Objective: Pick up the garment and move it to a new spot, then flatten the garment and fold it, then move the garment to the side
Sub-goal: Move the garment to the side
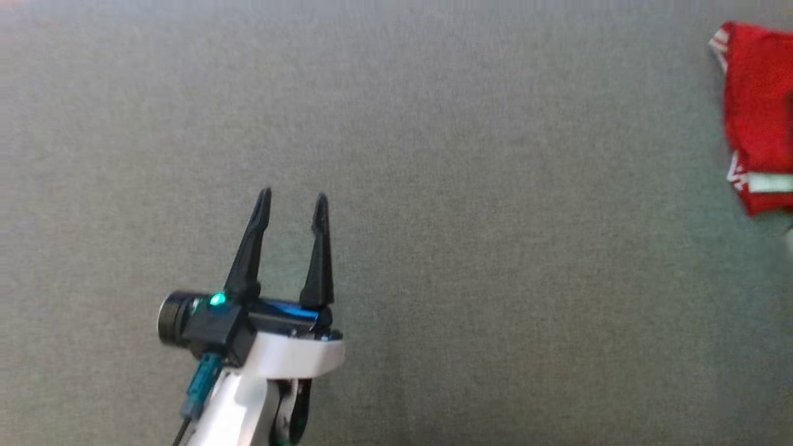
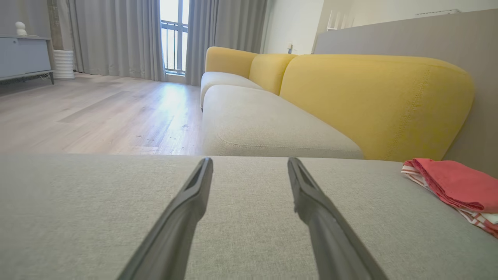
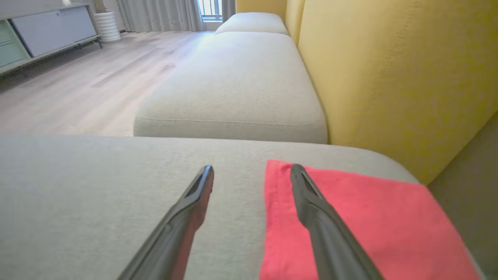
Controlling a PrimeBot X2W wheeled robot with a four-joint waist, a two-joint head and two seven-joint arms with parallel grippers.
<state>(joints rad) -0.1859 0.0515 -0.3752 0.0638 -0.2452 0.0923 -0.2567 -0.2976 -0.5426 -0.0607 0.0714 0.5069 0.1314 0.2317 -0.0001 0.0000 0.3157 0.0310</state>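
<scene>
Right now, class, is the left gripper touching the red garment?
Apart. The head view shows the left gripper at lower left and the red garment at the right edge, with bare grey cushion between them.

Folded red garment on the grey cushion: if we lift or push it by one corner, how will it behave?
Probably floppy: the red garment lies flat in thin soft layers, so a one-corner lift would likely unfold it. Likely light, being thin cloth. A push may bunch it rather than slide it, since the grey cushion looks woven and grippy.
</scene>
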